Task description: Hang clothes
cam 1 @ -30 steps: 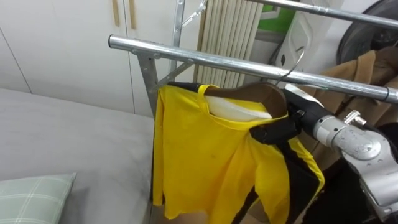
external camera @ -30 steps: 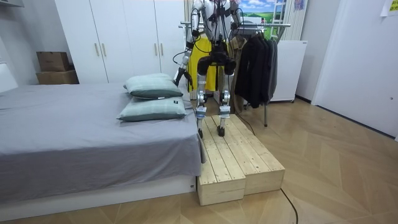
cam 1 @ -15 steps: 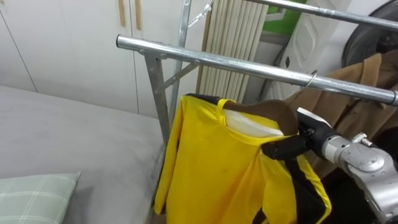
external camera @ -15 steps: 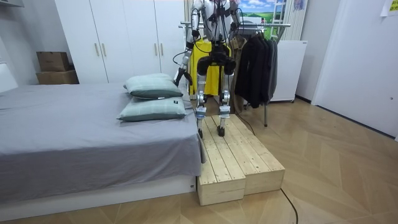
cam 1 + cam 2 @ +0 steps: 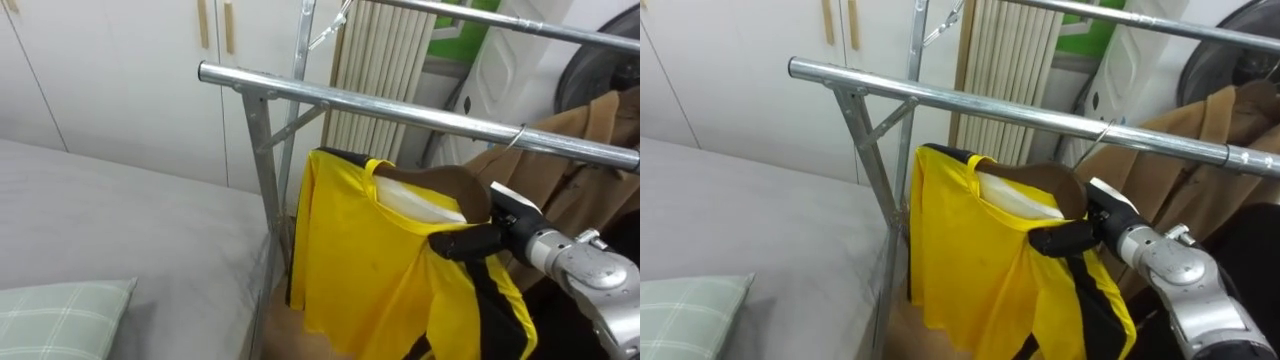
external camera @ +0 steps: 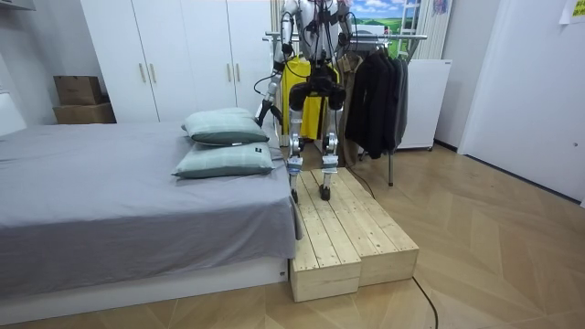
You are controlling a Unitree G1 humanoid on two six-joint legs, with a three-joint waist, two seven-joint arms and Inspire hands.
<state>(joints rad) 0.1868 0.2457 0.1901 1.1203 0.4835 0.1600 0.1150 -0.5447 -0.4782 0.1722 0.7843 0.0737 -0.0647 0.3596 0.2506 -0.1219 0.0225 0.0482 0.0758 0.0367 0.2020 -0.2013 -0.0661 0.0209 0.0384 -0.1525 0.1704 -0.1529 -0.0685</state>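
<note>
Right hand (image 5: pixel 490 236) reaches forward, fingers (image 5: pixel 455 243) clamped on the yellow shirt (image 5: pixel 370 260) at its hanger (image 5: pixel 450 185) shoulder; hook seemingly over the rail (image 5: pixel 400 108) above them. Bed (image 5: pixel 120 225) left of the fingers.

The two head eyes looked down from close by at the rail (image 5: pixel 400 110) and yellow shirt (image 5: pixel 370 260), set slightly apart sideways. The room camera stood well back past the bed (image 6: pixel 110 201), facing the same rail and shirt.

White wardrobes (image 6: pixel 174 55) along the back wall, grey bed (image 6: pixel 110 210) with two pillows (image 6: pixel 224 160), pale wooden platform (image 6: pixel 352 228) beside its corner, wood floor (image 6: pixel 494 256).
</note>
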